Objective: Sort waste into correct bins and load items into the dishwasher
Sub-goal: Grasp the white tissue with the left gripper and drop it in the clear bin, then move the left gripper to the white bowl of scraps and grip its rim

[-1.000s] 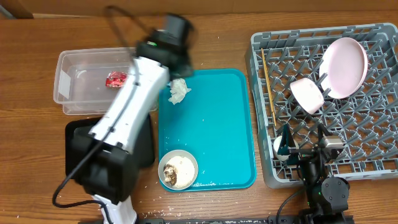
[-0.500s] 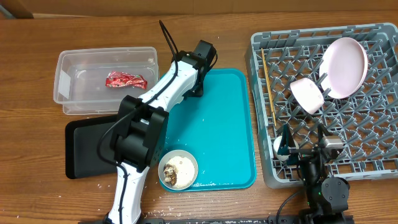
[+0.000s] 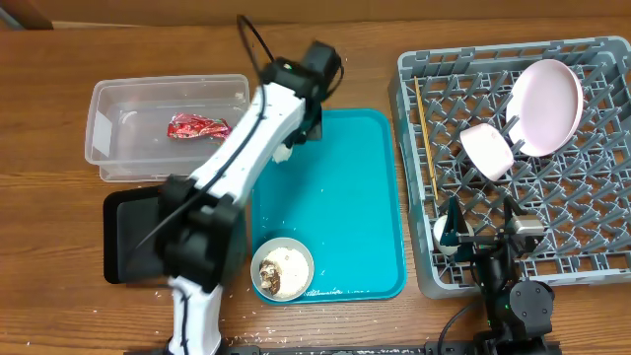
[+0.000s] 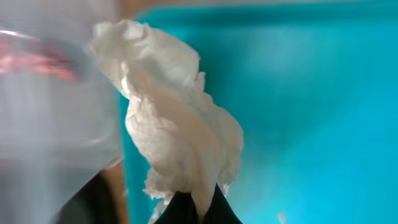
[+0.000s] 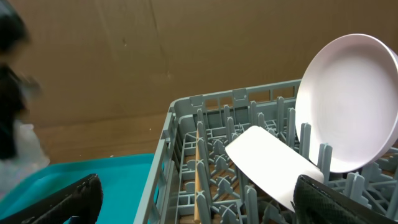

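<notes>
My left gripper (image 4: 199, 210) is shut on the crumpled white tissue (image 4: 168, 118) at the teal tray's far left corner. From above, the gripper (image 3: 300, 136) hides most of the tissue (image 3: 284, 152). The clear tub (image 3: 118, 158) to its left holds the red wrapper (image 3: 197, 126). A whitish bowl (image 3: 282, 268) with food crumbs sits on the tray's near left corner. My right gripper (image 5: 196, 190) is open over the grey rack (image 5: 186, 112), which holds the plate (image 5: 351, 99), the pink bowl (image 5: 273, 165) and the chopsticks (image 5: 198, 180). A white cup (image 3: 443, 235) sits in the rack beside the right gripper (image 3: 480, 219).
The teal serving tray (image 3: 345, 187) lies between the bins and the rack (image 3: 414, 128). The black tray (image 3: 123, 237) sits in front of the tub, partly under my left arm. Small crumbs dot the tray and the table's near edge.
My left gripper came down onto the tissue and closed on it. The left arm swung and straightened over the tray's left edge. The right arm has not moved.
</notes>
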You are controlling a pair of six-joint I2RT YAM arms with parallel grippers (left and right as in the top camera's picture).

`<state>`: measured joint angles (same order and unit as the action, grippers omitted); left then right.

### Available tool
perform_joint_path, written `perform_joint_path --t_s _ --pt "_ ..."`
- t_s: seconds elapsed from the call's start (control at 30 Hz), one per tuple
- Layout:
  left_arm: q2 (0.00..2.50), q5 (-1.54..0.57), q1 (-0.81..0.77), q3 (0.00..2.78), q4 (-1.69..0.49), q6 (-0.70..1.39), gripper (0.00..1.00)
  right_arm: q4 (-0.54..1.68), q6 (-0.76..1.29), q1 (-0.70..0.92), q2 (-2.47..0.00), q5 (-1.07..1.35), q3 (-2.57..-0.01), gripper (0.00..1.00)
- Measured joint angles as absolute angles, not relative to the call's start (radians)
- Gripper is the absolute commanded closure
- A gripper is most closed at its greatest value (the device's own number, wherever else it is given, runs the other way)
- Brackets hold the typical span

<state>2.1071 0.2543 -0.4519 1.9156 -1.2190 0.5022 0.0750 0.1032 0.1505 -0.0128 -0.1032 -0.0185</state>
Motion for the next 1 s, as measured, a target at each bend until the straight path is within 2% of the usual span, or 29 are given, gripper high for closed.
perform_joint_path --t_s 0.13,0.27,0.4,0.57,0.6,0.63,0.67,0.7,0.77,0.9,1.0 --pt "1.942 0.265 -0.379 1.950 -1.271 0.582 0.96 0.074 0.103 0.150 -0.013 -0.103 -0.019 0.00" --pt "1.892 0.276 -0.221 1.959 -1.276 0.652 0.95 0.075 0.104 0.150 -0.013 -0.103 -0.019 0.00" --pt "1.954 0.249 -0.097 1.919 -1.230 0.641 0.81 0.075 0.103 0.150 -0.013 -0.103 -0.019 0.00" --pt "2.011 0.185 -0.072 1.898 -1.272 0.594 0.65 0.075 0.103 0.150 -0.013 -0.103 -0.019 0.00" --pt "2.005 0.176 -0.078 1.901 -1.288 0.587 0.57 0.075 0.104 0.150 -0.013 -0.103 -0.019 0.00" --pt "1.998 0.168 -0.082 1.905 -1.303 0.579 0.41 0.075 0.103 0.150 -0.013 -0.104 -0.019 0.00" --pt "1.985 0.163 -0.088 1.906 -1.312 0.573 0.11 0.075 0.104 0.150 -0.013 -0.103 -0.019 0.00" --pt "1.970 0.159 -0.093 1.906 -1.318 0.574 0.01 0.075 0.104 0.150 -0.013 -0.103 -0.019 0.00" --pt "1.925 0.156 -0.110 1.907 -1.330 0.569 0.00 0.075 0.104 0.150 -0.013 -0.103 -0.019 0.00" --pt "1.817 0.152 -0.146 1.925 -1.348 0.566 0.11 0.075 0.104 0.150 -0.013 -0.104 -0.019 0.00" --pt "1.763 0.128 -0.173 1.941 -1.410 0.555 0.16 0.075 0.103 0.150 -0.013 -0.104 -0.019 0.00"
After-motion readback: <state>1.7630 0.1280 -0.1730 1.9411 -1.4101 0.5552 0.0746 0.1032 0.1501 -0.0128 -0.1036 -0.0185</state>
